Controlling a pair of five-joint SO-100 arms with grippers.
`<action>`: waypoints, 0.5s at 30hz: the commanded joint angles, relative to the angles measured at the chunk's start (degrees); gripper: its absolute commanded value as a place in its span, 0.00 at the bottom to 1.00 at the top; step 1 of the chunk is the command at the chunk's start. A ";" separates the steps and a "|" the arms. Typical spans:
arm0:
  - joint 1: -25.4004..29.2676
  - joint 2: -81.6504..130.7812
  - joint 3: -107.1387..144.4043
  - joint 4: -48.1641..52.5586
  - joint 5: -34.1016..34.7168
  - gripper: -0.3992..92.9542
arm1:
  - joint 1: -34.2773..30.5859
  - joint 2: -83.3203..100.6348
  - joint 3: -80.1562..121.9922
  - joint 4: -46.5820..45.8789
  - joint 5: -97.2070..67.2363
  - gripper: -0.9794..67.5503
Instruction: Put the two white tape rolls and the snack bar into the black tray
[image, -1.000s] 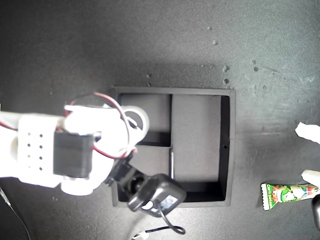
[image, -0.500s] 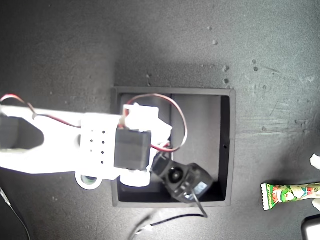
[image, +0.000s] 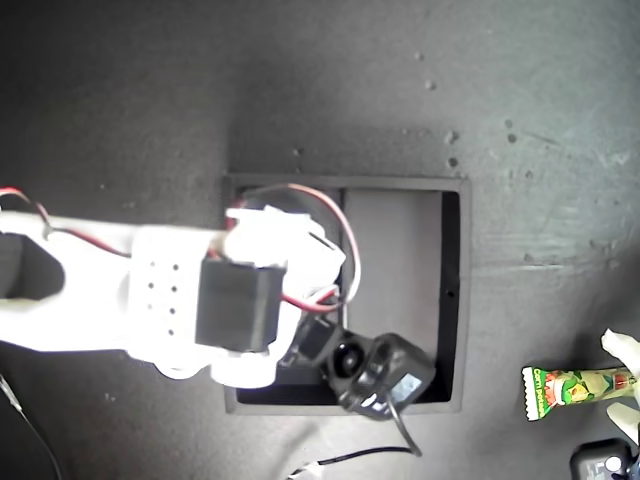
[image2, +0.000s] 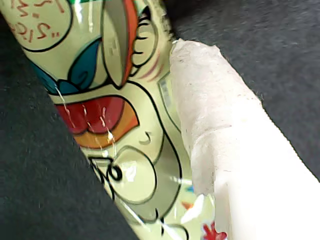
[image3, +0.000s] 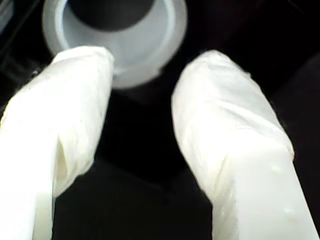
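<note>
My first gripper (image2: 165, 150) straddles the light, slippery, crinkly snack bar (image2: 115, 125); grip unclear. My second gripper (image3: 142, 115) gapes empty over a tape roll (image3: 145, 45).

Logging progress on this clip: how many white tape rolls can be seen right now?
2. A tape roll lies in the black tray, just beyond my second claw, which is open. The exterior view shows the edge of another on the table, left of the tray, under that arm.

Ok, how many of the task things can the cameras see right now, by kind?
White ring-shaped tape roll: 2 (the second one peeks out under the arm, left of the tray)
Green-and-white wrapped snack bar: 1
Square black divided tray: 1
Total: 4
</note>
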 joint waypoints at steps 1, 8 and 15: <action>1.93 12.22 1.49 1.05 -0.26 0.10 | 1.32 0.09 2.90 -4.57 -0.44 0.36; 6.24 26.54 8.44 1.05 -0.18 0.09 | 5.54 0.88 2.29 1.58 0.88 0.01; 8.96 34.72 26.81 0.88 -4.83 0.09 | 10.28 5.19 -11.16 20.48 10.46 0.01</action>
